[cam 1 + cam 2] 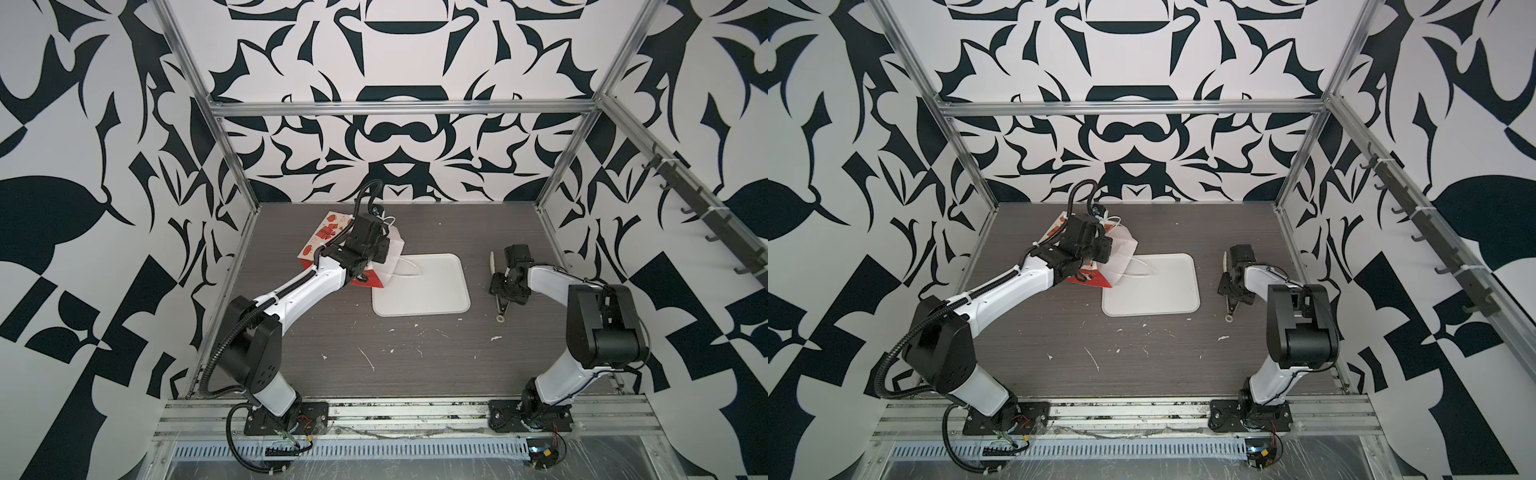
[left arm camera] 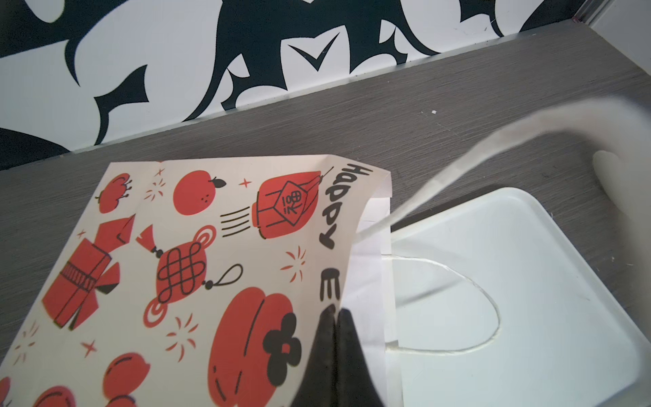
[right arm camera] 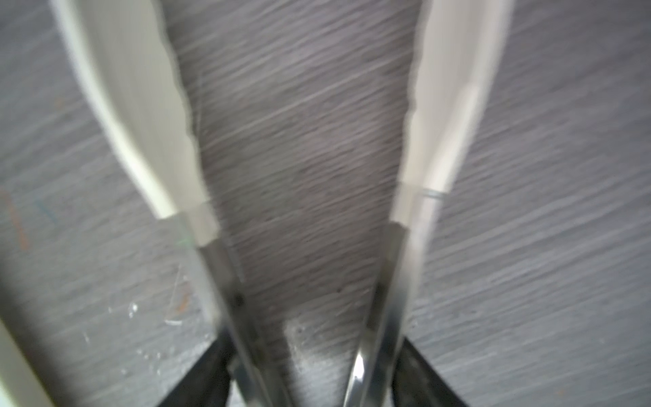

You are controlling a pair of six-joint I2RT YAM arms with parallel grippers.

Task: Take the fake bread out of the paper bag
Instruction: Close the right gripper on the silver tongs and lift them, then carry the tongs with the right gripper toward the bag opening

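Outstretched left gripper [image 2: 334, 313] apparently pinches paper bag [image 2: 211, 246].

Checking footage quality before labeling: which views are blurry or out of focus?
Right wrist view: motion-smeared, table grain streaked, right gripper soft. Left wrist view: bag print sharp, near handle blurred. Both top views: sharp, evenly lit.

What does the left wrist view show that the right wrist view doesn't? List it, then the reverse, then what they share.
Only left wrist: the paper bag lying on its side, its string handle on the white tray, and the left gripper shut on the bag's rim. Only right wrist: the right gripper open, nothing between its fingers. Shared: the grey table; no fake bread in either.
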